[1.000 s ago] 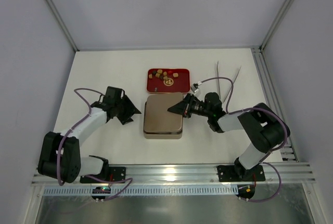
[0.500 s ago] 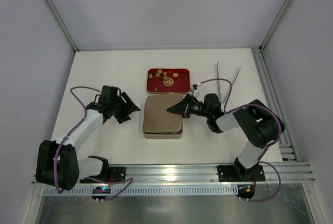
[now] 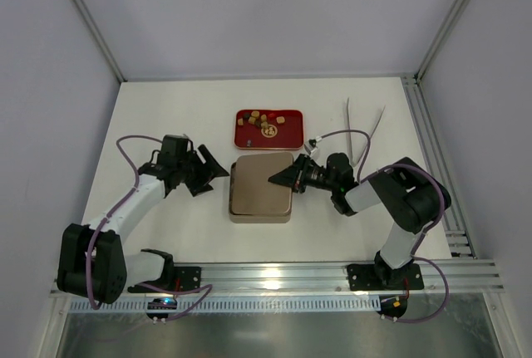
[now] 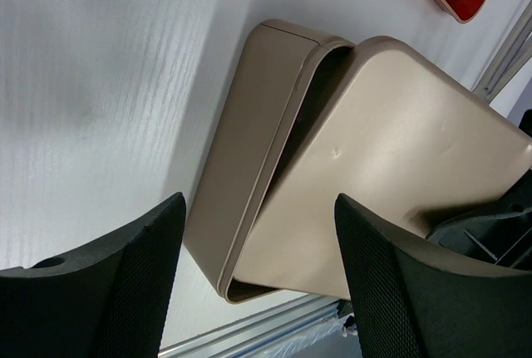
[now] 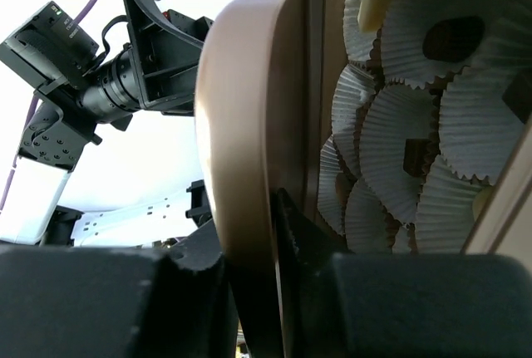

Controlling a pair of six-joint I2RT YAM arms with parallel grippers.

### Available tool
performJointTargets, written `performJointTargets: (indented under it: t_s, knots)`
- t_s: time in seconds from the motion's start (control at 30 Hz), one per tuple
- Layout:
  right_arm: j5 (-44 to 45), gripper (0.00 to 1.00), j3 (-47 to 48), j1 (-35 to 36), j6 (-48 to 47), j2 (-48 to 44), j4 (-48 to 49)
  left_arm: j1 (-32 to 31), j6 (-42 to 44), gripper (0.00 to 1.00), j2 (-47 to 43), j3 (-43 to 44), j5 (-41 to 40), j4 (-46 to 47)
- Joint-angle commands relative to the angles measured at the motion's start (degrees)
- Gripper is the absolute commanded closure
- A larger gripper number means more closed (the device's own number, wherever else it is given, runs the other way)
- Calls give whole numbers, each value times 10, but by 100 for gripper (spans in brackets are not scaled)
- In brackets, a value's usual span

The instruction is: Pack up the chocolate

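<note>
The chocolate pieces [image 3: 259, 117], brown and tan, lie in a glossy red tray [image 3: 246, 138] beyond the right gripper [image 3: 281, 178], which pinches the tilted lid [image 4: 391, 150] of the smooth rounded tin [image 4: 249, 150]; left gripper [image 3: 213, 181] open, empty.

Smooth satin metal tin [image 4: 241, 167] and lid [image 4: 391, 175]; pleated paper cups [image 5: 399, 150]; glossy tray [image 3: 291, 129]; matt grained desk [image 4: 100, 84]; mesh-textured pads [image 4: 133, 291] on left tool [image 4: 258, 283].
</note>
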Motion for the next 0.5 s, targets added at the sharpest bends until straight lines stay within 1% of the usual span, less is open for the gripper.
performJointTargets:
  t_s: [0.0,0.23,0.33,0.37,0.4,0.47]
  knots:
    - [1,77,-2,-3,-8,-6,43,1,17,28,5,14,19,21]
    - [-1,74,-13,-14,-17,-25,19,0,17,28,15,11,24,27]
    - [-3,71,-23,-23,-21,-34,14,1,17,28,20,11,25,28]
    - [-3,71,-26,-25,-21,-37,12,1,17,28,19,11,25,28]
    - [-5,69,-28,-28,-26,-40,8,1,16,28,22,11,26,29]
    - [-7,68,-34,-36,-31,-49,0,1,16,28,24,10,26,30]
